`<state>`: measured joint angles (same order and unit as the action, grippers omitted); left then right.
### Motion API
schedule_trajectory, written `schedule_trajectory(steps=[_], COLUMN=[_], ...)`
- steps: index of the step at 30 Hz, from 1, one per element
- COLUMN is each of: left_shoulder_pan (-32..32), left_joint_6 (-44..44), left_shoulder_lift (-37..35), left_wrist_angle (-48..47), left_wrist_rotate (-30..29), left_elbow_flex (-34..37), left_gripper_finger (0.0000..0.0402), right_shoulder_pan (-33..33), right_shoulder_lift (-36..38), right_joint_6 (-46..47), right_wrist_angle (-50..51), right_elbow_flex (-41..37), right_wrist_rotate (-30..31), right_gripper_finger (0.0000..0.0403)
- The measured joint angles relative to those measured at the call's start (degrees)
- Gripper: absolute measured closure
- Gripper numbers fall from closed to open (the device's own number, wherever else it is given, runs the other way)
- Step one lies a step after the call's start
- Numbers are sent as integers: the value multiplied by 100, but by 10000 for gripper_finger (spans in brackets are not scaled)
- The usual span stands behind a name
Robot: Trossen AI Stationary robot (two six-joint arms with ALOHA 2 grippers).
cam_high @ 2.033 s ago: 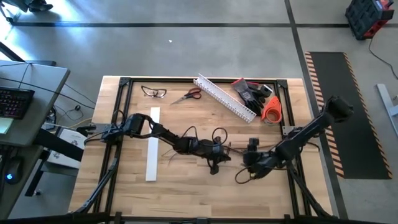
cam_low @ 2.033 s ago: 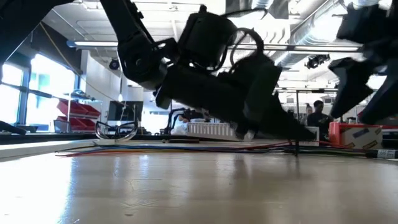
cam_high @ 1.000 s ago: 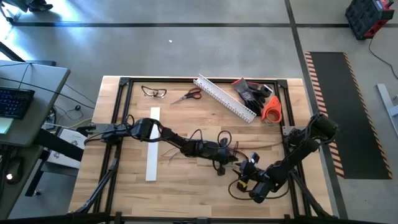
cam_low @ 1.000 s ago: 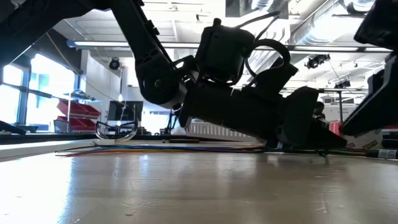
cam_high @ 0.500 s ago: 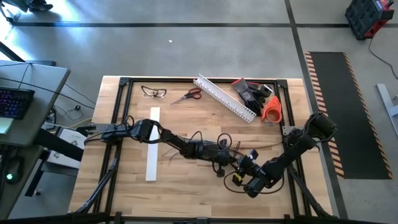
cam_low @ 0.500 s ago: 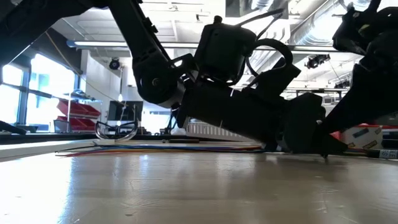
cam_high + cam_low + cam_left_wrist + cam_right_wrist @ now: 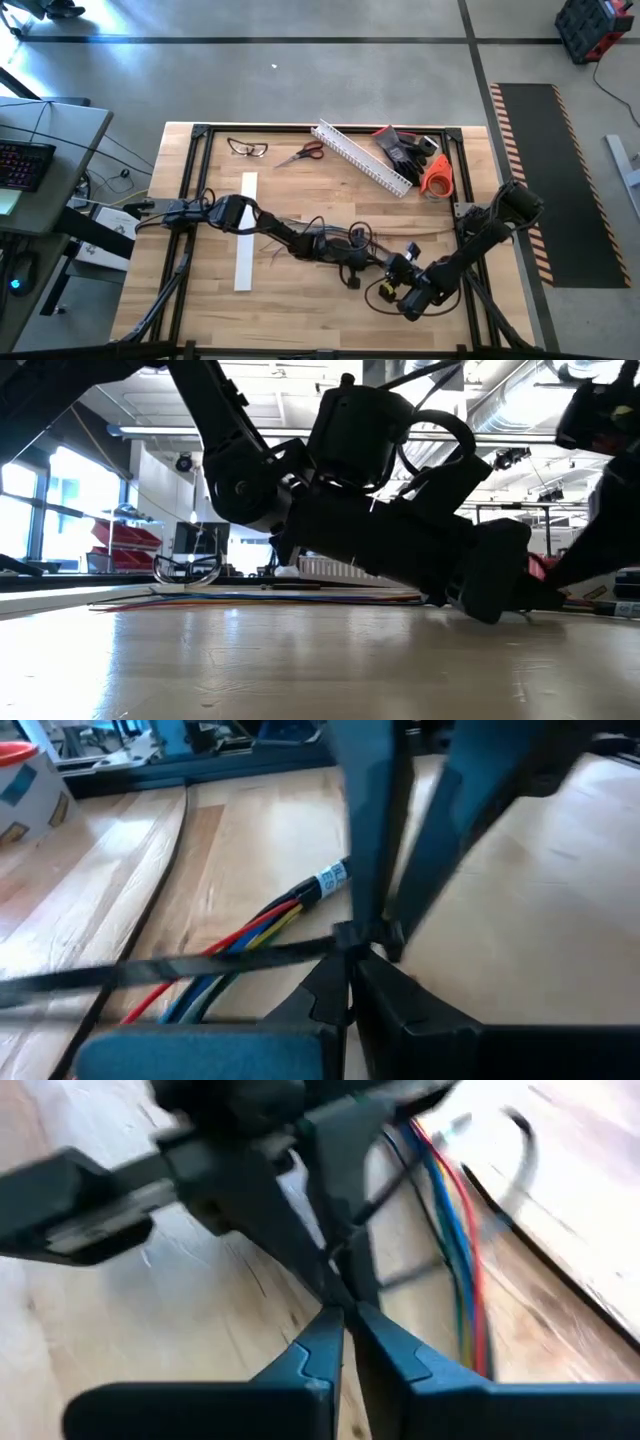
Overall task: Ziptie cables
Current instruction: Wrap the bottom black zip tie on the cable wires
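Cables (image 7: 262, 925): bundle lying along the surface (image 7: 300, 300), right of centre. Ziptie (image 7: 180, 963): crosses the bundle's long axis, pinched by the clenched left tool (image 7: 352, 952). Right tool (image 7: 340, 1315): tip-to-tip with the left, clenched seemingly on the same strip, so both of the 2 arms are equally near.

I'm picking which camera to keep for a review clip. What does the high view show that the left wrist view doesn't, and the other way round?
Only the high view shows the whole table: the white slotted channel, scissors, safety glasses, and both arms meeting low on the table. Only the left wrist view shows the close detail: the left gripper shut on a thin dark ziptie crossing the red, yellow and blue cables, with the right gripper meeting it. Both show the two grippers together at the cables on the wooden table.
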<state>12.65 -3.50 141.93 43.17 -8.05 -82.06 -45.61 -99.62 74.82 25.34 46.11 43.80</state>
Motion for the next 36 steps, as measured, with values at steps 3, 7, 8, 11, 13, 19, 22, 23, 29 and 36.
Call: schedule_trajectory(steps=[3,7,8,11,13,19,22,23,29,36], left_shoulder_pan=[19,44,49,59,70,70,70,70,72,93], left_joint_6=[-75,-132,-130,-136,-203,-255,-257,-257,-256,-252], left_shoulder_lift=[0,0,0,0,0,0,0,0,0,0], left_wrist_angle=[-16,-37,-37,-44,-43,-37,-39,-39,-41,-41], left_wrist_rotate=[-51,-162,-171,-317,-450,-496,-496,-498,-509,-635], left_elbow_flex=[0,0,0,0,0,0,0,0,0,0], left_gripper_finger=[402,402,402,402,402,402,402,402,402,402], right_shoulder_pan=[-89,-204,-223,-256,-280,-332,-330,-322,-161,-39], right_shoulder_lift=[1,1,1,1,1,3,3,3,3,3], right_joint_6=[352,626,641,683,658,589,661,719,875,586], right_wrist_angle=[256,385,379,340,232,-8,-16,-18,-9,-30], right_elbow_flex=[0,-2,-2,-2,-2,-2,-2,-2,-2,-4], right_wrist_rotate=[-240,-293,-294,-229,-182,-182,-19,100,426,26], right_gripper_finger=[373,343,333,302,278,203,175,170,192,345])
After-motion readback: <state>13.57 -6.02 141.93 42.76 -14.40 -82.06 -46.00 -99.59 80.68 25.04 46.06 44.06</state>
